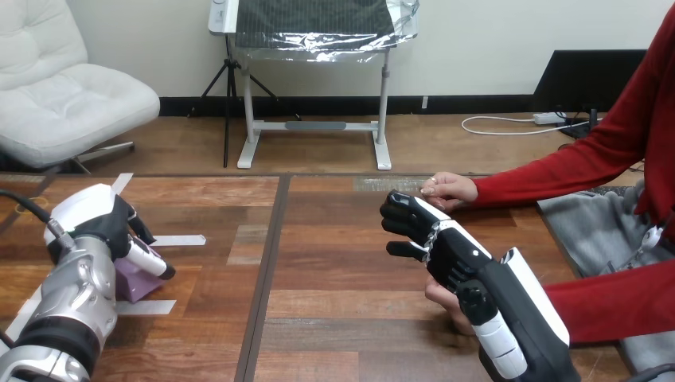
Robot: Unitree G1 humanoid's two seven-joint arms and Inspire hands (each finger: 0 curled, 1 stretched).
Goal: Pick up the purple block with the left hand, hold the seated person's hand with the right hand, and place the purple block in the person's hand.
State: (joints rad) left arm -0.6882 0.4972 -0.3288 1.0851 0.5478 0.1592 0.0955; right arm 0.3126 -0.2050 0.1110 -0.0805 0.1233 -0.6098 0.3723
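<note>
Only one purple block [137,283], partly under the left robot hand [107,223].

Bright, even light; soft shadows on table [334,338]

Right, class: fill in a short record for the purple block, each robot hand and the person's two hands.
Block: small purple block, on the wooden table, under the left hand.
Left hand: on top of the block; grip unclear.
Right hand: over the person's nearer hand; hold unclear.
Farther hand: the person's farther hand, in the air above the table, at the right hand.
</note>
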